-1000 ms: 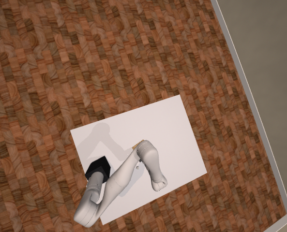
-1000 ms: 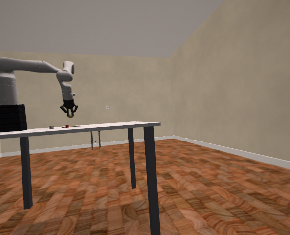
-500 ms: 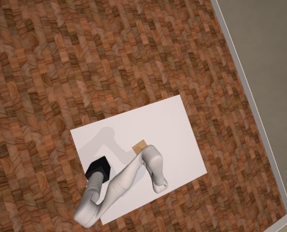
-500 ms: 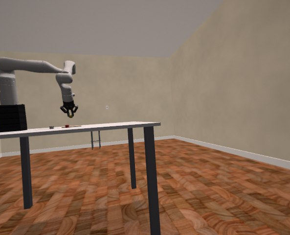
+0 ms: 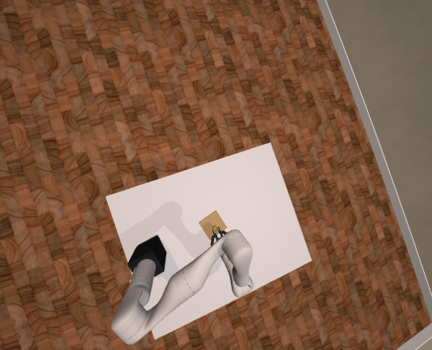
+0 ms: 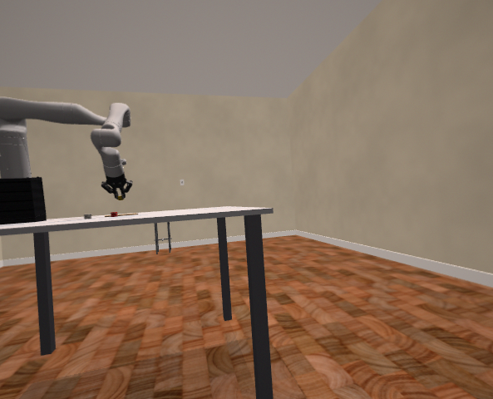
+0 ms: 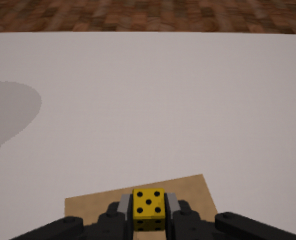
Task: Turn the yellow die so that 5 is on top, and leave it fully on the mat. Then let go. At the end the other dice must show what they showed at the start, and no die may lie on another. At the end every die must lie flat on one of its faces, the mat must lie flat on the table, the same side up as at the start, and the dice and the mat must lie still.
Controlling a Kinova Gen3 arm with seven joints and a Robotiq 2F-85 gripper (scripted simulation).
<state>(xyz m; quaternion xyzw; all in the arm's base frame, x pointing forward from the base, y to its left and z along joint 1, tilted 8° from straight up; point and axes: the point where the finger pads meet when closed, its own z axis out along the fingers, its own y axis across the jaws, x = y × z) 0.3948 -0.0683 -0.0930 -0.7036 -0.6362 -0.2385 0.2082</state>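
The yellow die (image 5: 215, 227) (image 6: 120, 198) (image 7: 148, 203) is held between the fingertips, in the air above the mat. Its face with five pips is toward the wrist camera; a narrower strip of another face with dark pips shows below it. My gripper (image 5: 216, 229) (image 6: 120, 197) (image 7: 148, 208) is shut on the yellow die and tilted. The tan mat (image 5: 216, 216) (image 6: 130, 214) (image 7: 88, 204) lies flat on the table, partly hidden by the gripper. A red die (image 6: 114, 214) is at the mat's near side in the exterior view; its pips are too small to read.
A grey die (image 6: 87, 216) stands on the white table (image 5: 245, 181) (image 6: 220, 210) (image 7: 148, 100), left of the red die in the exterior view. The arm hides part of the table in the top view. The black robot base (image 5: 148, 252) (image 6: 16, 200) stands at the table's left side.
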